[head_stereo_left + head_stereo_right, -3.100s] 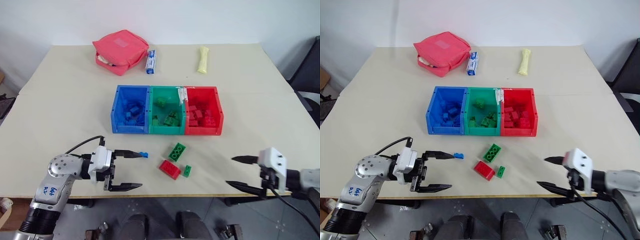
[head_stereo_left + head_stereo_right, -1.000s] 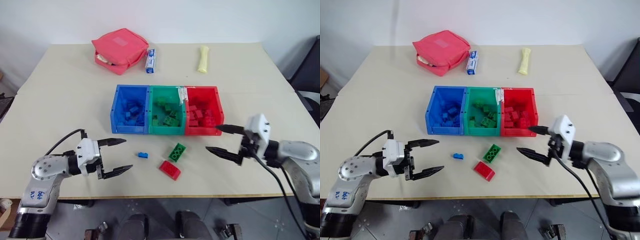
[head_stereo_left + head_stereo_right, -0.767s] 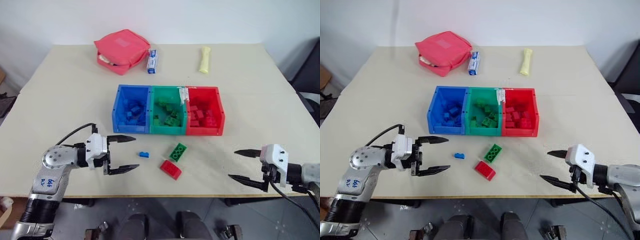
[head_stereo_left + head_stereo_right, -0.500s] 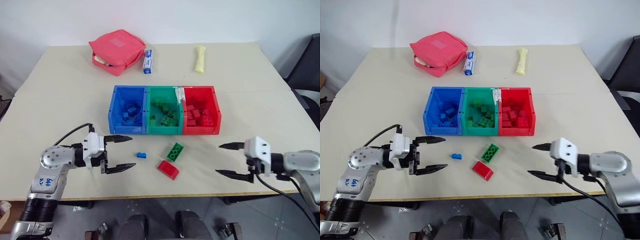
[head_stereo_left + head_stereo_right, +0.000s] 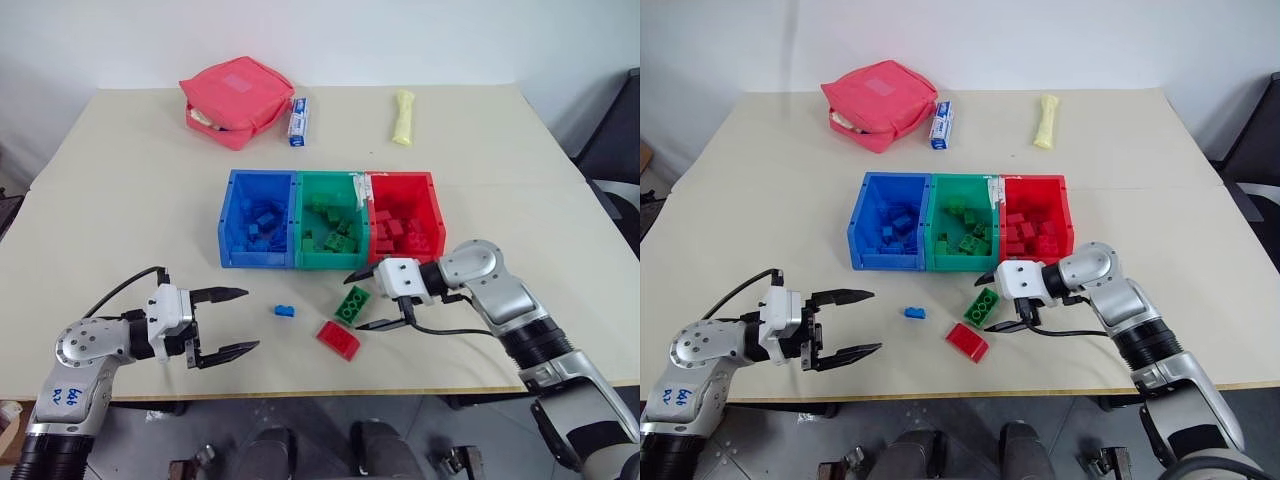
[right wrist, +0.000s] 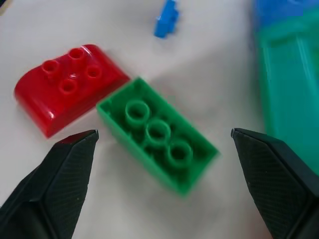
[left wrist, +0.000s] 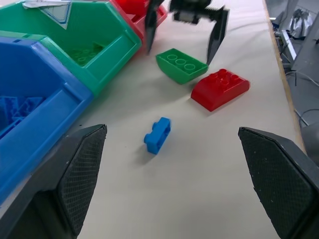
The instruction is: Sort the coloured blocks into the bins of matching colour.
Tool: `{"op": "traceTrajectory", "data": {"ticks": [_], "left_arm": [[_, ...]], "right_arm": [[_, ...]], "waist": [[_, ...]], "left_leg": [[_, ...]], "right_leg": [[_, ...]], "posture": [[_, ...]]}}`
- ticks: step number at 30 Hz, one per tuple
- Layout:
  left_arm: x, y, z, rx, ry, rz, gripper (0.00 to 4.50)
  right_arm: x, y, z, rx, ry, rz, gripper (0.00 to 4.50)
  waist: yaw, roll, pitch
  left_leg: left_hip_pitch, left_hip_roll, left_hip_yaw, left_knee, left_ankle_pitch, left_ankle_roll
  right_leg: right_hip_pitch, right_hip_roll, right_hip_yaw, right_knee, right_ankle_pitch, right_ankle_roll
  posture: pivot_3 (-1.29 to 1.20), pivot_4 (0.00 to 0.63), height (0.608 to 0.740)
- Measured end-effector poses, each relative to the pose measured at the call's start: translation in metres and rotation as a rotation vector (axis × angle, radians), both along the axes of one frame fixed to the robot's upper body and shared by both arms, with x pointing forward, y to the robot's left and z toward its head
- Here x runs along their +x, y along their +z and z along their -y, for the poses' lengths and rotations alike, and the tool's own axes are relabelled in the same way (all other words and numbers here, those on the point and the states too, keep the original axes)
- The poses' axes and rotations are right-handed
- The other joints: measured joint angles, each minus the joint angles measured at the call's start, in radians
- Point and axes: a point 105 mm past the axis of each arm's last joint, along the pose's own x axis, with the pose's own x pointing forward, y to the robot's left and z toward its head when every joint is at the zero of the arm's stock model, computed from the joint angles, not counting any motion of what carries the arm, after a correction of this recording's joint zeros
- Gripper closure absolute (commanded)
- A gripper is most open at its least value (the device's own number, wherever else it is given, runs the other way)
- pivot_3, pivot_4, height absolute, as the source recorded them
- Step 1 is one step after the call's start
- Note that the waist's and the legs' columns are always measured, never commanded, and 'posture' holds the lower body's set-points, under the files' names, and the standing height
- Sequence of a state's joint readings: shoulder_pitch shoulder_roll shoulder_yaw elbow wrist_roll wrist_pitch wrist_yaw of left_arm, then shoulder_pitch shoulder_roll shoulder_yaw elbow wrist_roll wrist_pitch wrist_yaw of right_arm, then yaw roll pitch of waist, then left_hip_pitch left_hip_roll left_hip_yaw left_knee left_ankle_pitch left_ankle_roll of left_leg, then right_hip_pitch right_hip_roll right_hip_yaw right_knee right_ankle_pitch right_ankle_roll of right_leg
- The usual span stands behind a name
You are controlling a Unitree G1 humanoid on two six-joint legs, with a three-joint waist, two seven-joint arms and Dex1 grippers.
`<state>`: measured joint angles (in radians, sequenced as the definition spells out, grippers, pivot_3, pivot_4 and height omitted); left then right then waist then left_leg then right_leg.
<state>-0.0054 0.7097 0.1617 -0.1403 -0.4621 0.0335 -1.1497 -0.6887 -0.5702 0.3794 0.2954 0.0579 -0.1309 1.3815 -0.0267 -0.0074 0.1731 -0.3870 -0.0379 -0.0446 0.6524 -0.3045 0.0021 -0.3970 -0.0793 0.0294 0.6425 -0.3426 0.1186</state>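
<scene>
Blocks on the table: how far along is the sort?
Mostly done: the blue bin, green bin and red bin each hold matching blocks. In hand: nothing gripped yet; the right hand is open, straddling the green block. Left: that green block, the red block and the small blue block lie on the table. The left hand is open, short of the blue one.

A pale beige table (image 5: 120, 200) stands before a plain white wall (image 5: 400, 40); a dark chair (image 5: 615, 140) sits far right.
</scene>
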Motion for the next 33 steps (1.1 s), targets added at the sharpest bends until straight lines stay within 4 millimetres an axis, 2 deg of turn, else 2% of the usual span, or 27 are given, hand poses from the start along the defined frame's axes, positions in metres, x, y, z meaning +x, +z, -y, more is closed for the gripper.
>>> {"op": "traceTrajectory", "data": {"ticks": [1,4,8,12,16,19,22,24,27,29,31,33], "left_arm": [[-0.001,0.001,0.0,0.003,0.0,0.0,0.0],[0.0,0.003,-0.003,0.001,0.015,0.012,0.0],[-0.002,0.004,-0.001,0.001,0.018,0.011,0.0],[-0.003,0.003,-0.003,-0.002,0.041,0.006,0.0],[0.0,0.005,-0.002,-0.058,0.092,0.01,0.0],[0.005,0.013,-0.003,-0.137,0.164,0.03,0.0],[0.009,0.019,-0.008,-0.215,0.255,0.044,0.0],[0.007,0.02,-0.016,-0.234,0.316,0.05,0.0],[0.005,0.019,-0.026,-0.236,0.37,0.052,0.0],[0.003,0.017,-0.03,-0.234,0.39,0.048,0.0],[0.002,0.016,-0.033,-0.231,0.401,0.042,0.0],[0.001,0.015,-0.035,-0.228,0.409,0.039,0.0]], "right_arm": [[0.0,-0.004,-0.001,-0.015,0.009,-0.016,0.03],[0.001,-0.007,-0.004,-0.032,0.037,-0.044,0.57],[-0.001,-0.01,-0.003,-0.052,0.058,-0.095,1.9],[0.0,-0.01,0.003,-0.04,0.033,-0.1,3.05],[0.002,-0.003,0.016,0.031,-0.06,-0.122,3.04],[0.002,0.015,0.015,0.142,-0.114,-0.134,3.04],[0.008,0.047,0.01,0.285,-0.198,-0.144,3.04],[0.029,0.074,-0.002,0.391,-0.323,-0.138,3.04],[0.047,0.103,-0.018,0.443,-0.397,-0.078,3.04],[0.055,0.105,-0.023,0.443,-0.428,-0.063,3.04],[0.061,0.096,-0.026,0.421,-0.456,-0.077,3.04],[0.07,0.085,-0.028,0.407,-0.5,-0.1,2.3]], "waist": [[0.001,0.0,0.0],[-0.001,0.0,0.0],[-0.001,0.0,0.0],[0.0,0.0,0.0],[0.002,0.0,0.0],[0.0,0.0,0.0],[-0.005,0.0,0.0],[-0.013,0.0,0.0],[-0.004,0.0,0.0],[0.001,0.0,0.0],[0.005,0.0,0.0],[0.001,0.0,0.0]], "left_leg": [[0.0,0.0,0.0,0.0,0.0,0.0],[0.0,0.0,0.0,0.001,0.0,0.0],[0.0,0.0,0.0,0.001,0.0,0.0],[0.0,0.0,0.0,0.001,0.0,0.0],[0.0,0.0,0.0,0.0,0.0,0.0],[0.0,0.0,0.0,0.0,0.0,-0.001],[0.0,0.001,0.001,-0.001,0.0,-0.001],[0.0,0.001,0.002,-0.001,0.0,-0.002],[0.0,0.001,0.001,-0.002,0.0,-0.003],[-0.001,0.001,0.001,-0.002,0.0,-0.002],[-0.002,-0.001,0.0,-0.001,0.0,-0.001],[-0.003,-0.002,0.001,0.0,-0.001,0.0]], "right_leg": [[0.0,0.0,0.0,0.0,0.0,0.0],[0.0,0.0,0.0,0.0,0.0,0.0],[0.0,0.0,0.0,0.001,0.0,0.0],[0.0,0.0,0.0,0.001,0.0,0.0],[0.0,0.0,0.0,0.0,0.0,0.0],[0.0,0.0,0.0,0.0,0.0,0.0],[-0.001,0.001,0.001,0.001,0.0,0.0],[-0.003,0.001,0.002,0.002,0.0,-0.001],[-0.005,0.001,0.001,0.003,-0.001,-0.002],[-0.005,0.0,0.0,0.003,-0.001,-0.002],[-0.005,-0.001,0.0,0.003,-0.001,-0.002],[-0.006,-0.002,0.001,0.003,-0.001,-0.002]], "posture": [[0.0,0.15,0.74],[0.0,0.15,0.74],[0.0,0.15,0.74],[0.0,0.15,0.74],[0.0,0.15,0.74],[0.0,0.15,0.74],[0.0,0.15,0.74],[0.0,0.15,0.74],[0.0,0.15,0.74],[0.0,0.15,0.74],[0.0,0.15,0.74],[0.0,0.15,0.74]]}}
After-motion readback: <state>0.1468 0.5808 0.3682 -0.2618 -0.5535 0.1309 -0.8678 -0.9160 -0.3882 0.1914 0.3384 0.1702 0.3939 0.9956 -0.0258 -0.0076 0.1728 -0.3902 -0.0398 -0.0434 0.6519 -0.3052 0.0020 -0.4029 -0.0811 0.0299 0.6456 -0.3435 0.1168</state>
